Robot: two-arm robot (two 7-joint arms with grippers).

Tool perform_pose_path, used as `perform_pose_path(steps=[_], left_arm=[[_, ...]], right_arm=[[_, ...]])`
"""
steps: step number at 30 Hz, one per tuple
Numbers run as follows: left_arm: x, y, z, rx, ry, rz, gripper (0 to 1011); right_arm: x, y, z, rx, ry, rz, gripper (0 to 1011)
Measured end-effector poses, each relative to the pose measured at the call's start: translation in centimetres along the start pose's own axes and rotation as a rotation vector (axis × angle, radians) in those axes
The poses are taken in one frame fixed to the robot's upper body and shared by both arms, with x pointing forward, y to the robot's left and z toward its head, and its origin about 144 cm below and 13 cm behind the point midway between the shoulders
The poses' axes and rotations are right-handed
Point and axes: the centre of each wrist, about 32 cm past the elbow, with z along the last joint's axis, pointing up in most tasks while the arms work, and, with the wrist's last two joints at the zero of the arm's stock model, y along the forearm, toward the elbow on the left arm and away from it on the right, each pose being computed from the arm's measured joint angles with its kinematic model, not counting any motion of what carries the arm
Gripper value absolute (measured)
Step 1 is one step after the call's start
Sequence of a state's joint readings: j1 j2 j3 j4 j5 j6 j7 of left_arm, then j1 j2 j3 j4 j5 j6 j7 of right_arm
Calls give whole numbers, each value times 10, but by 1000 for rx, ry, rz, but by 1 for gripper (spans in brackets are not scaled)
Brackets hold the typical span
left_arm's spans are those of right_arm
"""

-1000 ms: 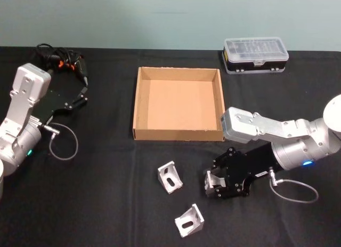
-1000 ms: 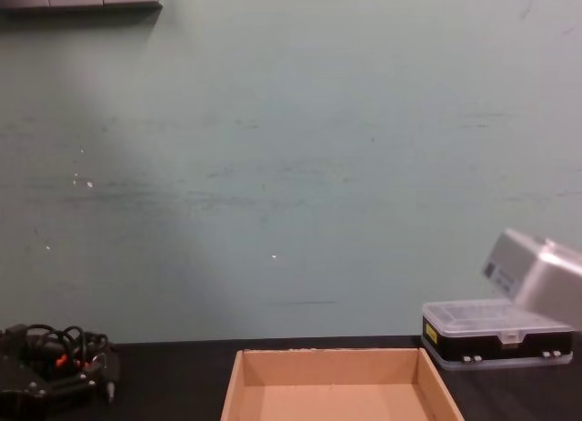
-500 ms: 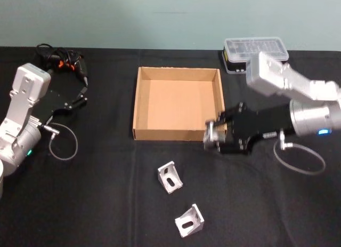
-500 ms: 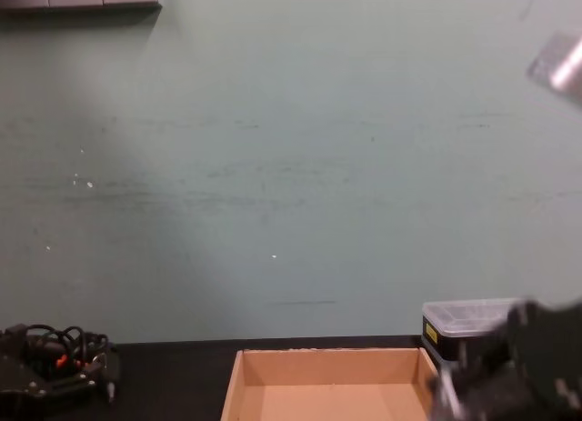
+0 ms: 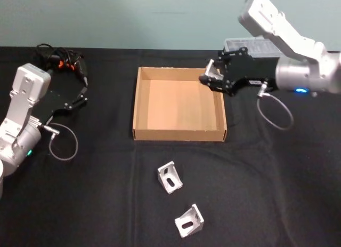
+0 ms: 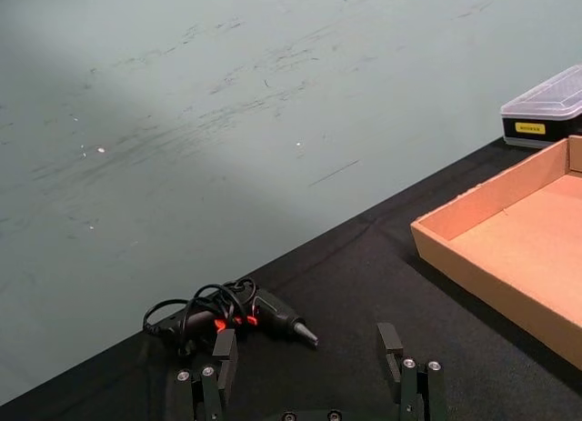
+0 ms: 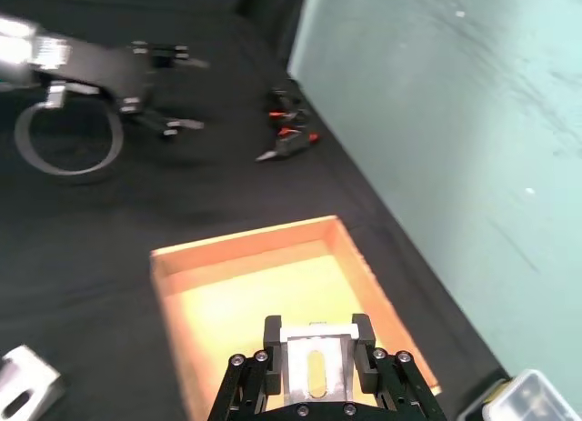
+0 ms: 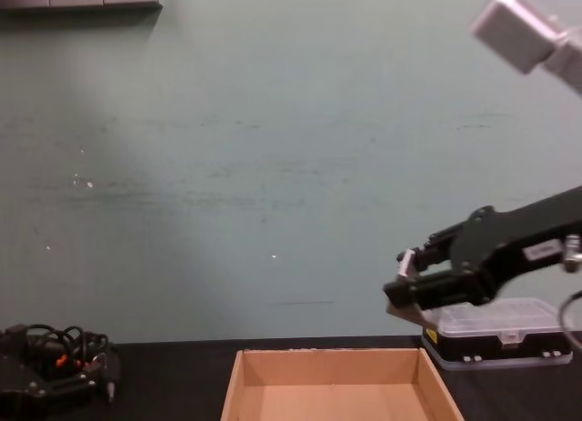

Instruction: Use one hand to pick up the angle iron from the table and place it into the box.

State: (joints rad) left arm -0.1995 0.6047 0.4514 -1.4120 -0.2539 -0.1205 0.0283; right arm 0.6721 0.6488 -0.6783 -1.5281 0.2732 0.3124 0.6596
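Holds one angle iron (image 7: 314, 366) clenched in the right end effector (image 5: 212, 79), off the bench (image 5: 277, 177), in the air over the far right corner of the box (image 5: 178, 134), upper right of centre in the head view. Counts the pickup as done, by the look of it; leaves lowering and letting go inside the box. Leaves two spare brackets (image 5: 170, 177) lying at lower centre. Parks the left end effector (image 5: 81, 93), fingers spread, at the left edge.
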Motion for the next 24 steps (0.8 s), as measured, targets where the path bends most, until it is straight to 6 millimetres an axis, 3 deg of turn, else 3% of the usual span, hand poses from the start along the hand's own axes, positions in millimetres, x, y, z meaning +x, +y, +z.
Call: perform_pose_path(steps=[11,24], left_arm=[[0,0,0,0,0,0,1000],[0,0,0,0,0,0,1000]], right_arm=[[17,57,-13,-60,65,-45,450],[24,96,-28,-123,113,-25,450]])
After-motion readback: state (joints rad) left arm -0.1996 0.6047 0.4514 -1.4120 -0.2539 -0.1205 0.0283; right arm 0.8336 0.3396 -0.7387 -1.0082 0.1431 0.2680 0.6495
